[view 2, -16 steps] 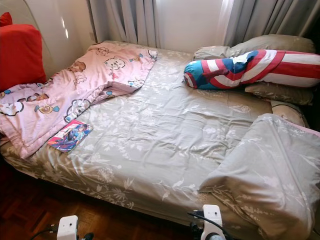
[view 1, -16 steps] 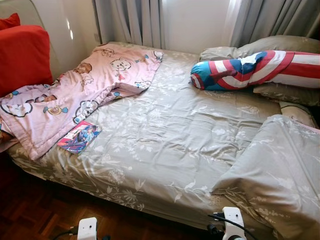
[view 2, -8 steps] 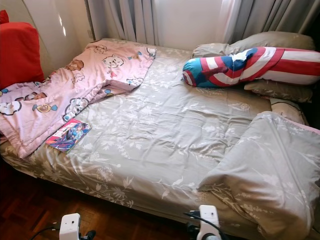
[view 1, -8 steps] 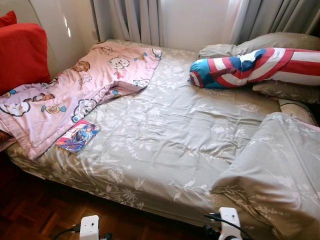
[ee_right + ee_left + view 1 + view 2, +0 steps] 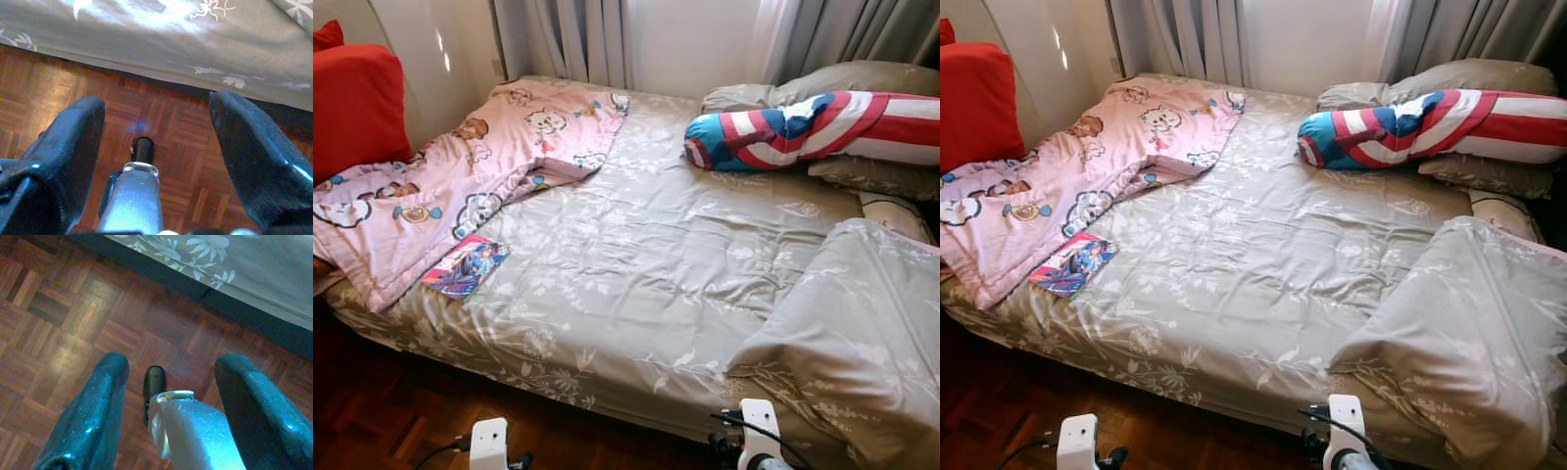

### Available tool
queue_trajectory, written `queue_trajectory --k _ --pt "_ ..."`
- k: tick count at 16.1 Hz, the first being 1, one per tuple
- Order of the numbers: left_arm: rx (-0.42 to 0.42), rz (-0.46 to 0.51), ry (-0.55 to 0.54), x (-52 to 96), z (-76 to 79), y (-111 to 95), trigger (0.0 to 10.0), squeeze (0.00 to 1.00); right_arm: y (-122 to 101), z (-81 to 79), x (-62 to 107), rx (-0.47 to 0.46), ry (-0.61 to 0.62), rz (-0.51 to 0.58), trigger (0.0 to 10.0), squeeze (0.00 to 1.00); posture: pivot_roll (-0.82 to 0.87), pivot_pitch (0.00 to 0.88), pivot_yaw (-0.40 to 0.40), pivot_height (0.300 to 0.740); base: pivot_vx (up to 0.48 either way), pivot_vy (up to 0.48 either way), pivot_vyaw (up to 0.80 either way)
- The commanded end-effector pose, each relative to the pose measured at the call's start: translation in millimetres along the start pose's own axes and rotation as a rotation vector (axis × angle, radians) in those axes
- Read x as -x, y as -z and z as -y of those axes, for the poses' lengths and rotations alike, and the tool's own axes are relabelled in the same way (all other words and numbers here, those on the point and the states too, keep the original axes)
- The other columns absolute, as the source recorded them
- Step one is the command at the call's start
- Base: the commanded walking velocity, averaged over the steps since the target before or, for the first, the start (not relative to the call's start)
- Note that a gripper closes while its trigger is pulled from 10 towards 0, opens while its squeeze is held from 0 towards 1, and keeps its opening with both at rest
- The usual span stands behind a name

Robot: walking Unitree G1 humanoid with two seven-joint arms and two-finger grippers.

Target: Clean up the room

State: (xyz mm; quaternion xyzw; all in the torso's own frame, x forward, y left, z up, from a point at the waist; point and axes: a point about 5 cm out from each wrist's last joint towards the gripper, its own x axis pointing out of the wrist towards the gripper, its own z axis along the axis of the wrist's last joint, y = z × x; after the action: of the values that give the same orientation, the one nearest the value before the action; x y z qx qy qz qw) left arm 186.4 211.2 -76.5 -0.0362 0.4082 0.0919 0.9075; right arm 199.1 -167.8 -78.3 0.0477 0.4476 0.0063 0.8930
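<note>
Book: a thin colourful book (image 5: 466, 265) lies flat on the bed (image 5: 636, 264), near its front left edge, just beside or touching the hem of the pink cartoon blanket (image 5: 460, 176).
Long axis: it runs diagonally, from the near left up toward the far right.
Direction from the claws: ahead and to the robot's left.
Nearer arm: the left, by my judgement; the book sits well left of the bed's middle.
Left gripper (image 5: 168, 396): hangs low over the parquet floor (image 5: 73, 323) by the bed's edge, fingers spread wide, holding nothing.
Right gripper (image 5: 154, 147): likewise low over the floor, fingers wide apart, empty.
Farther out: a striped bolster (image 5: 803, 127) and a folded grey duvet (image 5: 852, 333) on the right; a red cushion (image 5: 357, 108) at far left.
</note>
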Motion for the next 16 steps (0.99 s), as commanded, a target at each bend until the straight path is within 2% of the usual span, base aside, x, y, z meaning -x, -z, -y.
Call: queue_trajectory --k 1,7,12,16 --pt "0.004 -0.027 0.002 -0.8 4.6 1 10.0 0.0 -3 0.5 -0.6 0.001 0.006 0.0 10.0 0.0 0.16 0.087 -0.06 0.74 0.0 0.0 0.0" --pt "0.004 -0.004 0.019 -7.7 24.5 -21 10.0 0.0 1 3.0 0.5 -0.003 0.007 -0.003 10.0 0.0 0.16 0.091 -0.064 0.74 0.0 0.0 0.0" --pt "0.002 0.002 0.029 -10.1 35.8 -32 10.0 0.0 1 3.3 0.5 -0.001 0.006 -0.003 10.0 0.0 0.16 0.094 -0.064 0.74 0.0 0.0 0.0" --pt "-0.004 -0.005 0.021 -8.9 30.5 -26 10.0 0.0 1 3.0 0.6 -0.004 0.006 -0.001 10.0 0.0 0.16 0.098 -0.062 0.74 0.0 0.0 0.0"
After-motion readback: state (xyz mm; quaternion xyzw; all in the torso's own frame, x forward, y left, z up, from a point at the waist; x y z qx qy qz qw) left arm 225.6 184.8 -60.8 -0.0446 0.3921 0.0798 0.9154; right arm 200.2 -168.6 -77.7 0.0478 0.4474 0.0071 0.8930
